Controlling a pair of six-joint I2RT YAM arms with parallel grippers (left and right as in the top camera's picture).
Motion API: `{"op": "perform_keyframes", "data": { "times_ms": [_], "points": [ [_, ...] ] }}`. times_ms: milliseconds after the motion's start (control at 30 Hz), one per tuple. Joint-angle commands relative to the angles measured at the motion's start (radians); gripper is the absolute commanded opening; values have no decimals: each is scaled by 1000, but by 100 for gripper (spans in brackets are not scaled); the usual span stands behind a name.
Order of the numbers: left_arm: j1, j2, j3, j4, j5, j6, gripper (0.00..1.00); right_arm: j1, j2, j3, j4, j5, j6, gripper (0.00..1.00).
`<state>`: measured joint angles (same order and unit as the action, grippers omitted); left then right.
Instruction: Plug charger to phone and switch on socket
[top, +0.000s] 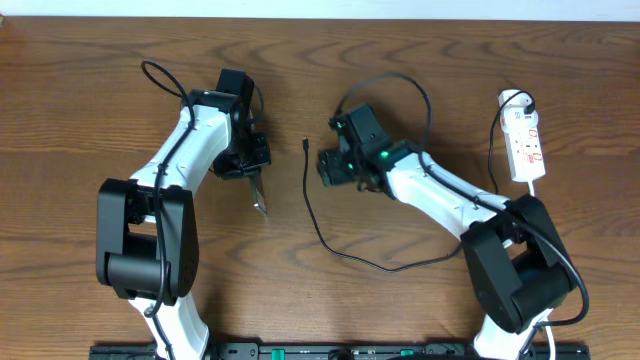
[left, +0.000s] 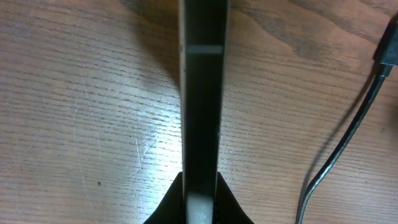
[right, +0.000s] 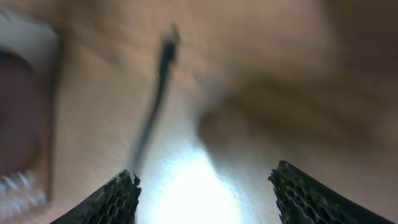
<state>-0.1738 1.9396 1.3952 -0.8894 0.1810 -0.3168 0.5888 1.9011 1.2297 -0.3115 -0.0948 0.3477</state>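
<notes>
- Overhead view, left gripper (top: 254, 178): closed on the phone (top: 260, 197), which sticks out past the fingertips as a thin sliver, seen edge-on.
- Left wrist view, same grip: the phone's dark narrow edge (left: 202, 93) runs straight out from between the 2 fingers (left: 230, 208). Whether its far end touches the table (left: 93, 124) cannot be told.
- Charger (top: 306, 190): a thin black cable lying on the table between the 2 grippers. Its plug tip (top: 304, 142) is just beside the right gripper, on the side toward the left gripper, and free of both. From the left wrist it shows off to the right of the held phone, apart from it.
- Right gripper (top: 328, 168): open and holding nothing. The right wrist view is blurred, but the 2 textured fingers (right: 106, 202) stand wide apart over the wood, with the cable (right: 155, 93) ahead of the left-hand finger.
- Socket (top: 526, 146): a white strip with red marks, lying well apart from the right gripper, out beyond that arm's elbow. A black plug (top: 516, 100) sits at its far end.
</notes>
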Motion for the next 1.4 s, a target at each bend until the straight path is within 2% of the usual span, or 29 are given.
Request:
{"op": "perform_keyframes", "data": {
  "times_ms": [0, 200, 400, 533, 700, 833, 1000, 1067, 1100, 1167, 1267, 1367],
  "points": [
    [3, 9, -19, 3, -6, 1, 8, 50, 59, 79, 29, 132, 11, 69],
    [3, 9, -19, 2, -6, 1, 7, 125, 191, 144, 102, 270, 9, 69],
    [3, 9, -19, 1, -6, 1, 7, 148, 282, 144, 94, 284, 4, 69],
    [3, 9, -19, 2, -6, 1, 8, 143, 262, 165, -53, 284, 3, 63],
    [3, 9, -19, 1, -6, 1, 7, 103, 171, 217, -365, 270, 3, 45],
    [3, 9, -19, 2, -6, 1, 7, 70, 159, 217, -513, 142, 3, 44],
    [3, 9, -19, 3, -6, 1, 7, 39, 159, 217, -524, 137, 4, 52],
    [3, 9, -19, 6, -6, 1, 7, 17, 159, 217, -494, 150, 26, 61],
    [3, 9, -19, 5, -6, 1, 8, -6, 159, 217, -473, 148, 59, 69],
    [3, 9, -19, 5, -6, 2, 7, -42, 160, 216, -455, 137, 86, 72],
    [3, 9, -19, 5, -6, 1, 7, -77, 160, 216, -447, 79, 84, 67],
    [3, 9, -19, 5, -6, 1, 7, -90, 160, 212, -452, 39, 86, 49]
  ]
}}
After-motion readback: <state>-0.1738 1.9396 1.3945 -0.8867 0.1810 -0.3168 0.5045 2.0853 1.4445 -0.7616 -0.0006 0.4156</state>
